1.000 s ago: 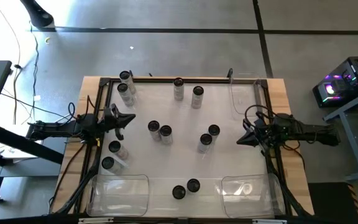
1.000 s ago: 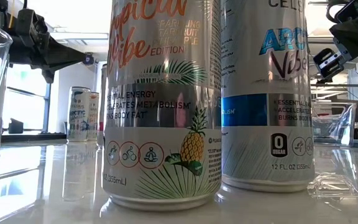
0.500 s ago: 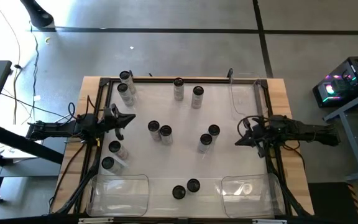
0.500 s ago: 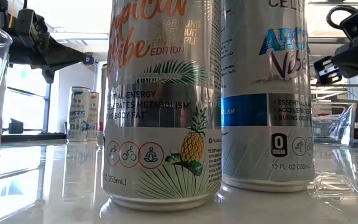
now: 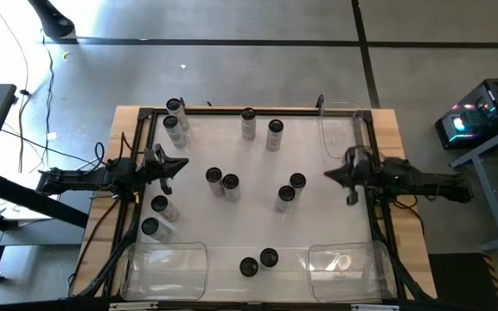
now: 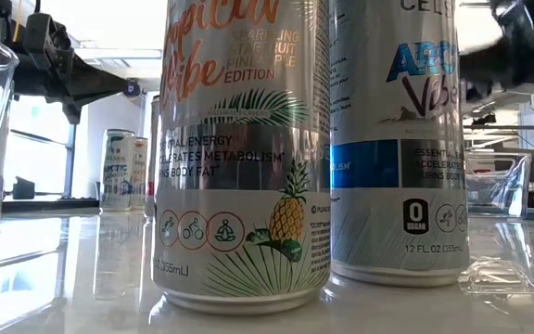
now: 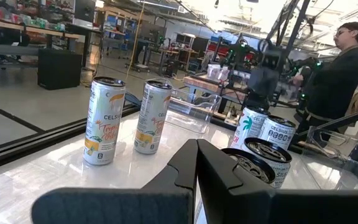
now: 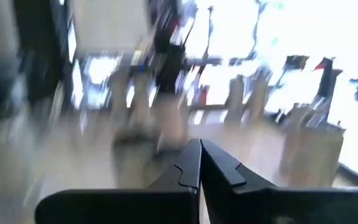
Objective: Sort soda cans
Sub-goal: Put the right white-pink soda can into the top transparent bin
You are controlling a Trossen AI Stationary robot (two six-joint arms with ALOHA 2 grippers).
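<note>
Low view: two soda cans (image 6: 244, 158) stand close to lens, tops cut off. Nearer one reads "Vibe", "EDITION", "ACCELERATES METABOLISM", "BURNS BODY FAT", "(355mL)", w/ pineapple art; the other (image 6: 399, 139) reads "CEL…" (cut off), "ARCTIC Vibe", "0 SUGAR", "12 FL OZ (355mL)". Left wrist view: two upright cans (image 7: 104, 121) marked "CELSIUS", small print not readable; another can (image 7: 276, 133) farther on also reads "CELSIUS". High view: twelve cans upright, scattered over white table (image 5: 249, 216) in pairs, labels not legible from above; clear bins (image 5: 167, 268) at near corners. Left gripper (image 5: 183, 164) at table's left edge, fingers pressed together, holding nothing. Right gripper (image 5: 328, 175) at right edge, fingers pressed together, empty; right wrist view heavily blurred, nothing readable. Person (image 7: 334, 78) stands beyond table, partly hidden by equipment.
</note>
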